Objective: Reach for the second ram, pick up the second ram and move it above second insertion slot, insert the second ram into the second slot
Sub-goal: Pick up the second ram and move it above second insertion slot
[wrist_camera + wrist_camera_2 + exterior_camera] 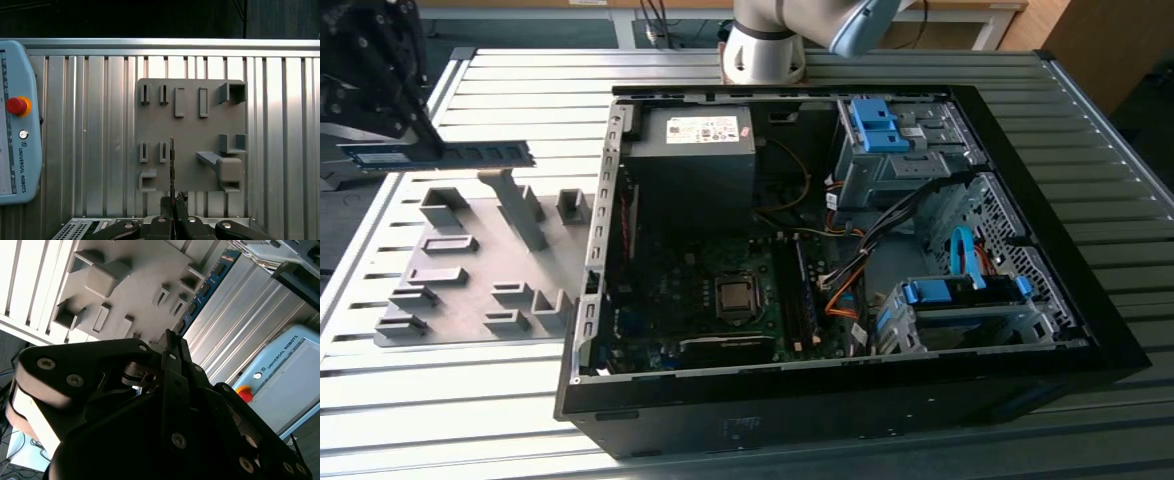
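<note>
The second ram (pixel 454 155) is a long blue-green stick hanging level above the grey holder plate (pixel 467 270), at the exterior view's left. My gripper (pixel 394 145) is shut on it near its middle. In the first wrist view the ram (pixel 172 162) appears edge-on, sticking out from between the black fingers (pixel 165 206) over the holder plate (pixel 190 165). The second wrist view shows its chip-covered face (pixel 205 290) beyond the gripper (pixel 171 342). The long memory slots (pixel 797 290) lie on the motherboard inside the open computer case (pixel 1107 330), well toward the exterior view's right of the gripper.
The case holds a power supply (pixel 694 150), blue drive cages (pixel 887 135) and orange and blue cables (pixel 847 290). The holder plate carries several raised brackets (pixel 520 205). A teach pendant (pixel 15 125) lies on the ribbed metal table (pixel 454 400). The arm's base (pixel 767 50) stands behind the case.
</note>
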Robot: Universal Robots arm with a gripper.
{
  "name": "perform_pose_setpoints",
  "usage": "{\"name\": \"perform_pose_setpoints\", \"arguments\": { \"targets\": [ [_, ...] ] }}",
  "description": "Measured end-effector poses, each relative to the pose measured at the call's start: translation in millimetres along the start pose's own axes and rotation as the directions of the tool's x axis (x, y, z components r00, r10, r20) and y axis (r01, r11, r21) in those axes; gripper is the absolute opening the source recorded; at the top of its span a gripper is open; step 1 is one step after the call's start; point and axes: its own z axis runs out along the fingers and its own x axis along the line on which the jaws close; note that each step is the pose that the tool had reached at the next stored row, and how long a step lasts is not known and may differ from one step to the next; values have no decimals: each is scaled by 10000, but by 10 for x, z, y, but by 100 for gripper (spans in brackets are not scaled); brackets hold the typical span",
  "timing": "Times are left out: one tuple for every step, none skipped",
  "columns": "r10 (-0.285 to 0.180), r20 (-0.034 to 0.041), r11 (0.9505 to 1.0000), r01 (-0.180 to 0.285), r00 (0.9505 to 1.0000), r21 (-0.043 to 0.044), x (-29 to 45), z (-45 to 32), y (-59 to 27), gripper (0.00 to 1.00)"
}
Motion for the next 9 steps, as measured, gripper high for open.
{"name": "perform_pose_setpoints", "arguments": {
  "targets": [
    [0,0,10000,0,10000,0,0,0,-37,14],
    [0,0,10000,0,10000,1,-1,0,-71,14],
    [1,0,10000,-1,10000,0,-1,-1,-104,14],
    [2,-1,10000,-2,10000,-1,-2,-2,-137,14],
    [1,-1,10000,-1,10000,-1,-2,-2,-169,14],
    [1,0,10000,-1,10000,0,-2,-2,-199,14],
    [0,-1,10000,0,10000,0,-3,-2,-228,14],
    [0,1,10000,0,10000,1,-3,-1,-253,14],
    [0,0,10000,0,10000,0,-3,-2,-275,14]
  ]
}}
